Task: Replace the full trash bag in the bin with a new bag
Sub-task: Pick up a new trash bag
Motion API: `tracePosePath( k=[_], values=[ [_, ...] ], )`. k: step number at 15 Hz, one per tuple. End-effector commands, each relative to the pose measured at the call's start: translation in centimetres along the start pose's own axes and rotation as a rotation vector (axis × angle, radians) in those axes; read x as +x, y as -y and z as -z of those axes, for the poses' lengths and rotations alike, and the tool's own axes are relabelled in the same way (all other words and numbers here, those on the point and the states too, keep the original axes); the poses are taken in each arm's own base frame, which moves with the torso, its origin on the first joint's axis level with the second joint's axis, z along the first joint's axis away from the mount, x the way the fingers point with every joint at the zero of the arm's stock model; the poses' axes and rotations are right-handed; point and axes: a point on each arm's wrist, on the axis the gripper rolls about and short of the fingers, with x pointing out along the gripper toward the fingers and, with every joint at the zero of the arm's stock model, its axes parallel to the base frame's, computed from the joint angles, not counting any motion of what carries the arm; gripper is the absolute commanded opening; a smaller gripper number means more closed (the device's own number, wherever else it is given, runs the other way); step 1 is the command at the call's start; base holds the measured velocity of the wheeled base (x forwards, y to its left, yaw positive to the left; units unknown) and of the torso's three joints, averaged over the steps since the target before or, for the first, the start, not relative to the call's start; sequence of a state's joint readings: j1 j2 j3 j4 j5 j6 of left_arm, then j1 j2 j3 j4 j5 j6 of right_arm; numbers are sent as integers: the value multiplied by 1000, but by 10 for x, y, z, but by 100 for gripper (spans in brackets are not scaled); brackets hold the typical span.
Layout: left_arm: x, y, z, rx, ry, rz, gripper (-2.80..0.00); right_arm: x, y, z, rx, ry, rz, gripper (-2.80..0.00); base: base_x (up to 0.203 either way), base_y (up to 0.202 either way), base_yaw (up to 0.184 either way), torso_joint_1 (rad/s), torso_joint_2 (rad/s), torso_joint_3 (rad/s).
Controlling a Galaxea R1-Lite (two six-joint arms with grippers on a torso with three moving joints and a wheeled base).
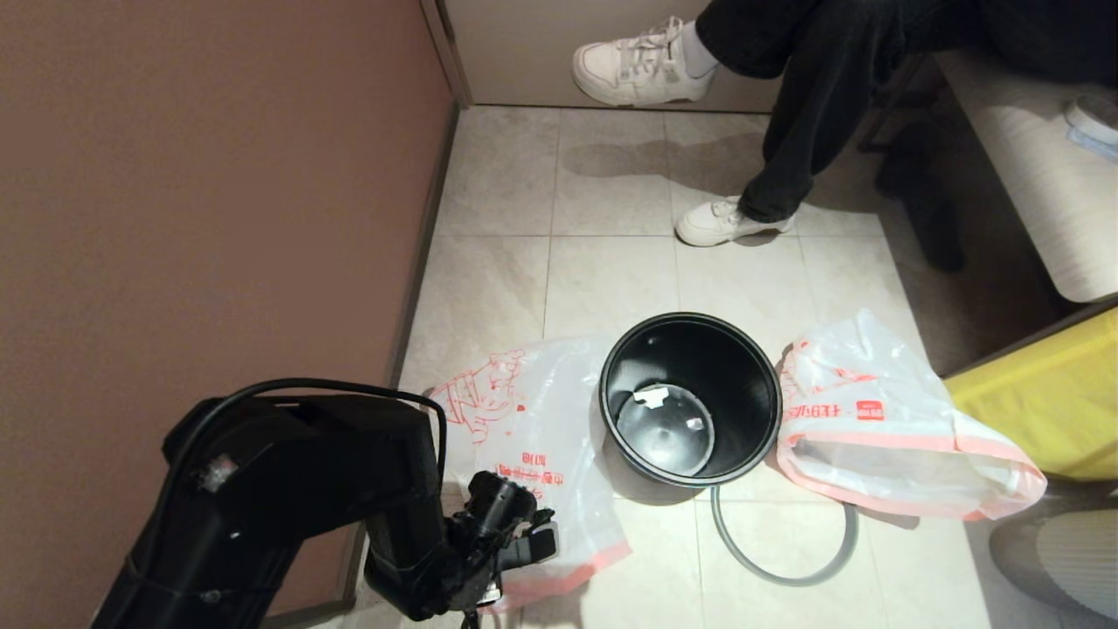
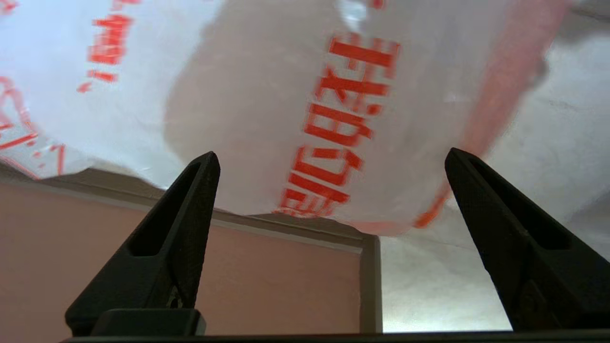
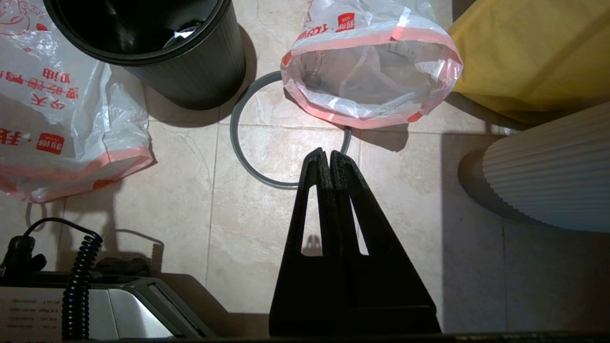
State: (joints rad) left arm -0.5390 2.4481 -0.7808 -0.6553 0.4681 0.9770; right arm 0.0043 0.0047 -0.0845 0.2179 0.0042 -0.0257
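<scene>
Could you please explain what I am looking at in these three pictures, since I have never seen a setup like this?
This is a two-armed robot, and each picture comes from one of its cameras. The head view looks down at a tiled floor. There the bin stands with no bag in it; its grey ring lies loose on the floor. On the robot's right lies the full trash bag, on its left the limp new bag. The left wrist view looks past the left gripper, whose fingers are spread wide above the new bag, holding nothing. The right wrist view shows the right gripper, fingers pressed together and empty, held above the floor near the ring.
</scene>
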Motion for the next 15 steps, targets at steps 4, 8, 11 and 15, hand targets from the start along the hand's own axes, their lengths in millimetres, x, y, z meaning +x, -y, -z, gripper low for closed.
tracePosePath(
  k=[4, 8, 11, 15],
  values=[
    [-42, -23, -1, 64, -55, 163, 0, 1, 0, 0, 0, -17, -1, -280, 0, 0, 0, 0, 0, 0],
    [-52, -20, 6, 77, -94, 232, 0, 1, 0, 0, 0, -17, -1, -280, 0, 0, 0, 0, 0, 0],
    [-44, -31, -3, 51, -78, 210, 0, 3, 0, -1, 0, -37, -2, -280, 0, 0, 0, 0, 0, 0],
    [-5, -29, -19, 6, -100, 217, 0, 5, 0, -3, 0, -72, -3, -280, 0, 0, 0, 0, 0, 0]
  ],
)
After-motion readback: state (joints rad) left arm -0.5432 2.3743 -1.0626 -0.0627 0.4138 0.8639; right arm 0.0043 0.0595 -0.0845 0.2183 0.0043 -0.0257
